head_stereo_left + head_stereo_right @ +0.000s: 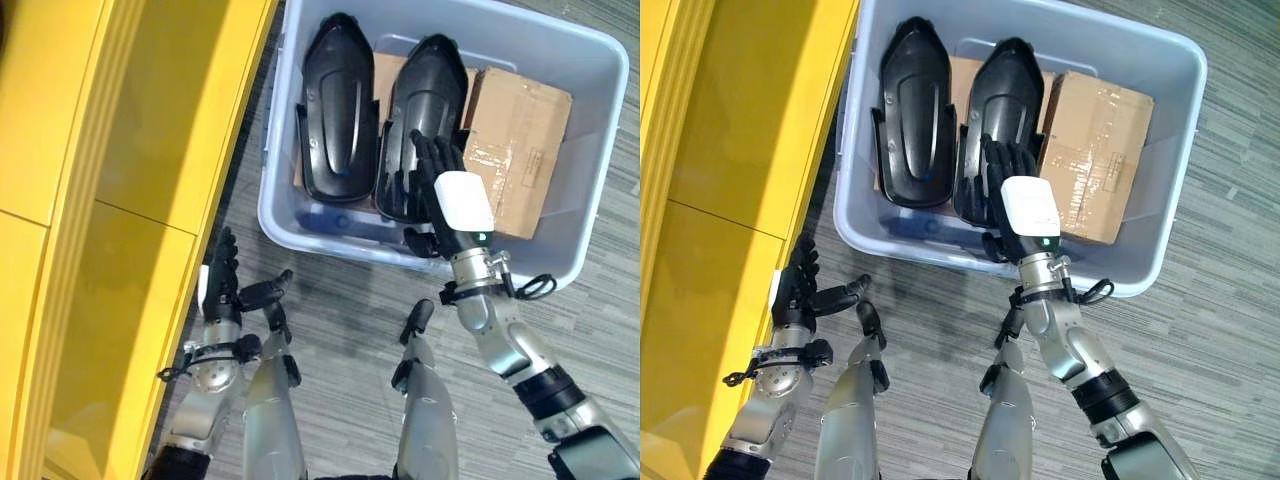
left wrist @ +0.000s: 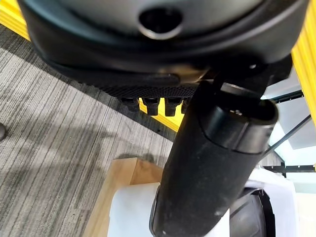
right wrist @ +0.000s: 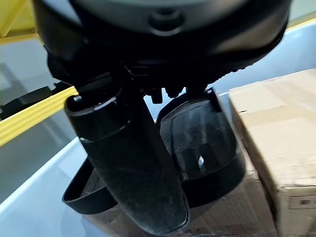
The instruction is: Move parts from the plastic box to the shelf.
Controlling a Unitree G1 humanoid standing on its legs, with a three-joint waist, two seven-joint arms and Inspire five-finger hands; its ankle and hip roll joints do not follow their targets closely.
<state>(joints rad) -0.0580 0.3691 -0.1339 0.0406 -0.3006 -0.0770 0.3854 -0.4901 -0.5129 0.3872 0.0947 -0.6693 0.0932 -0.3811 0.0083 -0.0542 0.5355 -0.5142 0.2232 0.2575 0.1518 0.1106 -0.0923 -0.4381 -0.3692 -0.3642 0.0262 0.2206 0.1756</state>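
Two black curved plastic parts lay in the pale grey plastic box (image 1: 300,225). My left hand (image 1: 222,280) hung open by the yellow shelf (image 1: 120,200). My right hand (image 1: 440,190) moved, fingers straight, above the right part (image 1: 425,100), beside the left part (image 1: 338,110) and a brown cardboard box (image 1: 515,140).

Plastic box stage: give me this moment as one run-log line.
right hand: open, over right black part | left hand: open, idle by yellow shelf | plastic box: two black parts, cardboard box

black parts (image 1: 340,110): 2 | cardboard boxes (image 1: 515,135): 2 | plastic box (image 1: 590,150): 1 | yellow shelf (image 1: 110,200): 1
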